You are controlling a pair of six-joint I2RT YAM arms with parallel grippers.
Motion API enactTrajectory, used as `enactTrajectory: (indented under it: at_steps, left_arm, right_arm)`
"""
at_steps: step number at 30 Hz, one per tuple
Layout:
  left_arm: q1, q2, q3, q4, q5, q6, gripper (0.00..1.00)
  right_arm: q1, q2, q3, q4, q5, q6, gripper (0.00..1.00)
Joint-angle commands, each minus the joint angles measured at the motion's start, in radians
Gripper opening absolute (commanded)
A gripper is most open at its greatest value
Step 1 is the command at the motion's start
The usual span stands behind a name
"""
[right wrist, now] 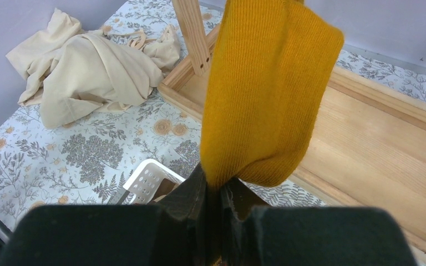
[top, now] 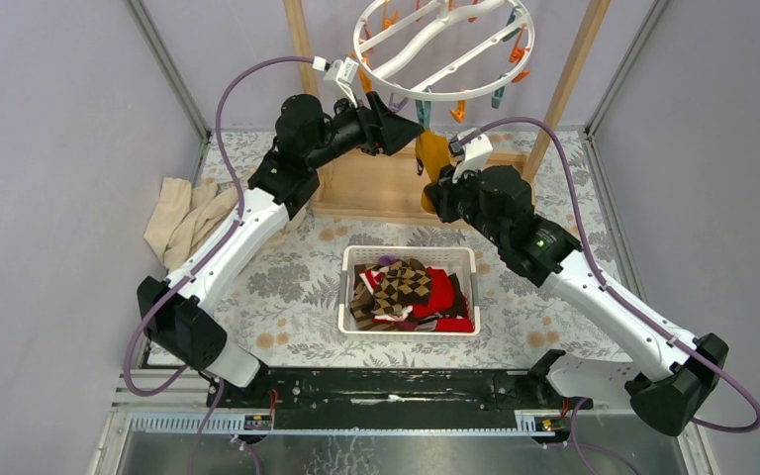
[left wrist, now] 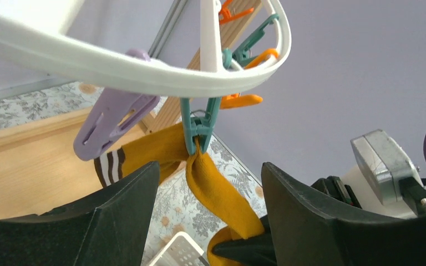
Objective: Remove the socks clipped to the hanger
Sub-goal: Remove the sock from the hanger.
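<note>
The white ring hanger point(top: 445, 45) hangs at the top centre with orange, teal and purple clips. One mustard sock point(top: 432, 156) hangs from a teal clip point(left wrist: 199, 124); its far end carries a brown-and-white striped band. My left gripper point(top: 414, 127) is open just below the ring, its jaws spread either side of the sock point(left wrist: 216, 183) under the clip, not touching it. My right gripper point(top: 435, 195) is shut on the sock's lower end point(right wrist: 266, 100), jaws pinched on the fold point(right wrist: 219, 185). Several removed socks point(top: 406, 287) lie in the basket.
The white basket point(top: 408, 251) sits mid-table between the arms. The wooden rack has a flat base point(top: 376, 183) and uprights point(top: 574, 69) around the hanger. A beige cloth point(top: 183, 213) lies at the left. A purple clip point(left wrist: 113, 119) hangs empty beside the teal one.
</note>
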Motion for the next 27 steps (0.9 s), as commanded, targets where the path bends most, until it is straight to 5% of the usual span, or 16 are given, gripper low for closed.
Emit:
enactTrajectory:
  at_steps: [1, 27]
  left_arm:
    - [-0.001, 0.018, 0.054, 0.012, -0.049, 0.045, 0.75]
    - [-0.141, 0.025, 0.038, 0.045, -0.368, 0.204, 0.60]
  right_arm:
    - [-0.002, 0.004, 0.028, 0.045, -0.017, 0.008, 0.00]
    - [-0.002, 0.018, 0.038, 0.044, -0.029, 0.021, 0.00]
